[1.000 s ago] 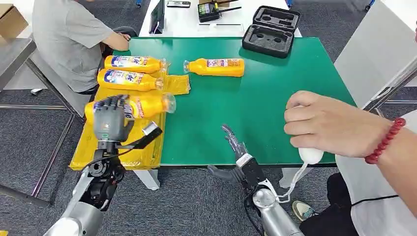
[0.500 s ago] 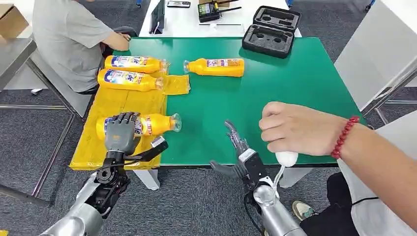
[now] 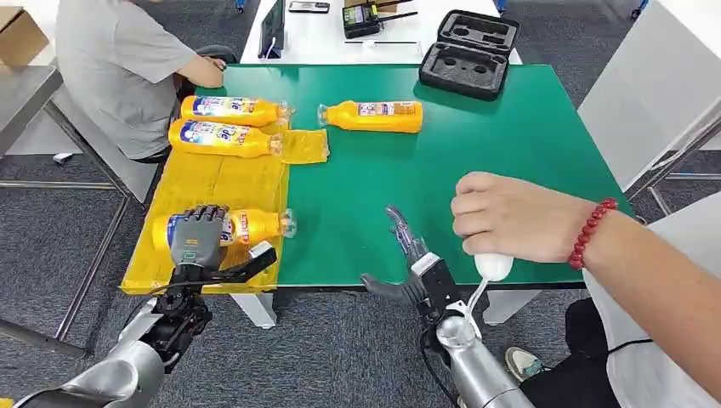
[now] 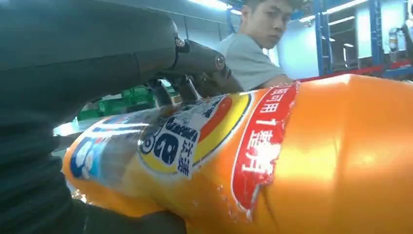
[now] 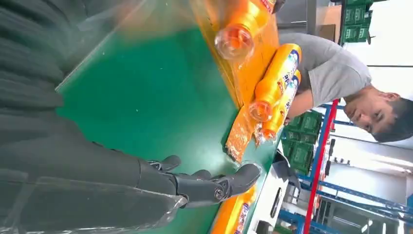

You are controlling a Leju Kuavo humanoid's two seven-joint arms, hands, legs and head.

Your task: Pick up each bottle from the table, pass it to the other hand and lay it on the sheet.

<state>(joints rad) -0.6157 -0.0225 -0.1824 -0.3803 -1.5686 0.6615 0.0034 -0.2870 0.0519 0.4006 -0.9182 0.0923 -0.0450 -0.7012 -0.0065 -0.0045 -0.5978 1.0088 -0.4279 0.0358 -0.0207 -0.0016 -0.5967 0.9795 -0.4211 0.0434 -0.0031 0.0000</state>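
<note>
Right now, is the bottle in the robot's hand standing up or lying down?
Lying down. The bottle lies sideways over the yellow sheet, its cap pointing toward the green table, with the left hand gripping it.

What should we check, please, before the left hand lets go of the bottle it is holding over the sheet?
1. Left hand grips the held bottle: ok.
2. Held bottle lies over the yellow sheet: ok, though its cap end reaches the sheet's edge.
3. Held bottle resting on the sheet, not hanging above it: cannot tell.
4. Clear of the two bottles already laid: ok.
5. Right hand open and apart from the sheet: ok.
6. Person's hand away from the sheet: ok.
</note>
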